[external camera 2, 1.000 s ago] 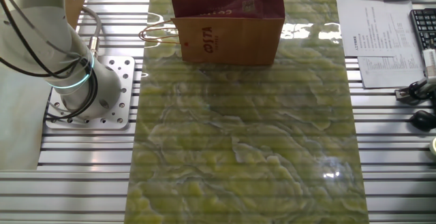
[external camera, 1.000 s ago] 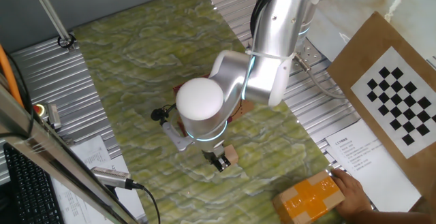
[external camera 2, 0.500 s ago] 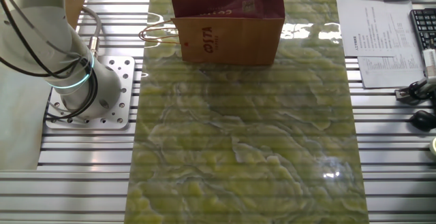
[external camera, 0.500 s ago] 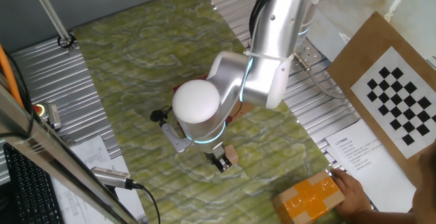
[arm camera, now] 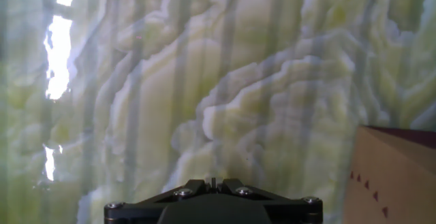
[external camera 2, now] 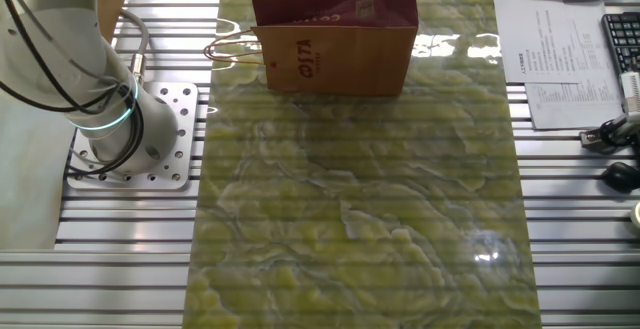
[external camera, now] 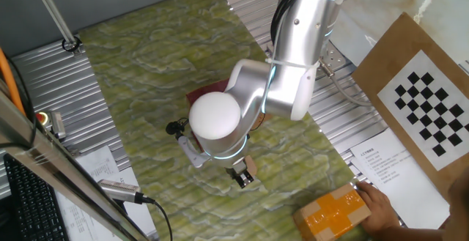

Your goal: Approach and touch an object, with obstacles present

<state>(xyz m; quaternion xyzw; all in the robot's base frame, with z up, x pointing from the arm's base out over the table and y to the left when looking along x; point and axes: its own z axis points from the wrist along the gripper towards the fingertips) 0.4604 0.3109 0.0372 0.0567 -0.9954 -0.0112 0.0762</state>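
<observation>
One worktop: the green marbled worktop (external camera: 146,65) fills the middle of both fixed views, unchanged.
Arm: the silver-white robot arm (external camera: 293,65) has settled a little toward the lower right of the one fixed view over the last second, its rounded elbow now lower in the frame.
Bag: the brown kraft paper bag (external camera 2: 335,39) with its dark red band lies on its side at the top of the other fixed view, where it lay before. In the one fixed view the arm covers almost all of it.
Box: an orange-yellow tape-wrapped box (external camera: 333,212) sits at the bottom right under a person's hand (external camera: 377,201), well apart from the action.
Cube: the small pale tan wooden cube (external camera: 250,165) lies below centre, unmoved, just beside the dark fingers.
End effector: the end effector (external camera: 240,176) has crept closer alongside the cube. Its fingers are pressed together.
Meaning: the gripper is moving level beside the cube; no contact is to be seen.
Hidden: any touching point is too small to resolve. The other fixed view shows the fingertips at its top edge but not the cube. The hand view shows only the end effector's base and a tan corner cut off at lower right, which I cannot identify.
</observation>
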